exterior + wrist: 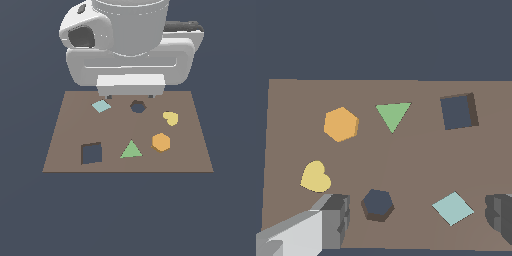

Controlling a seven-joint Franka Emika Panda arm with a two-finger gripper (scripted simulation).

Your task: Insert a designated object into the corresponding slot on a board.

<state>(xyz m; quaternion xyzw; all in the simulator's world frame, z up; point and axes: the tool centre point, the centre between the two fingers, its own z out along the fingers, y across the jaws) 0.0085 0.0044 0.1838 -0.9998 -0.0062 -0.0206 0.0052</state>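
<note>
**Hexagon block waits untouched**

The board (65,150) carries everything. The gripper (416,215) hangs above its hexagonal slot (138,106), jaws apart and empty. The orange hexagonal block (161,142) lies just beside the green triangle (131,149); probably rigid and light, best pinched across opposite flat sides.

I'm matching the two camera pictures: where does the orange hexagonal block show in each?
Exterior view: orange hexagonal block lies on the board, towards the exterior view's right, beside the green triangle.
Wrist view: the same block, again beside the triangle.
Shared landmark: the yellow heart, its other neighbour.
</note>
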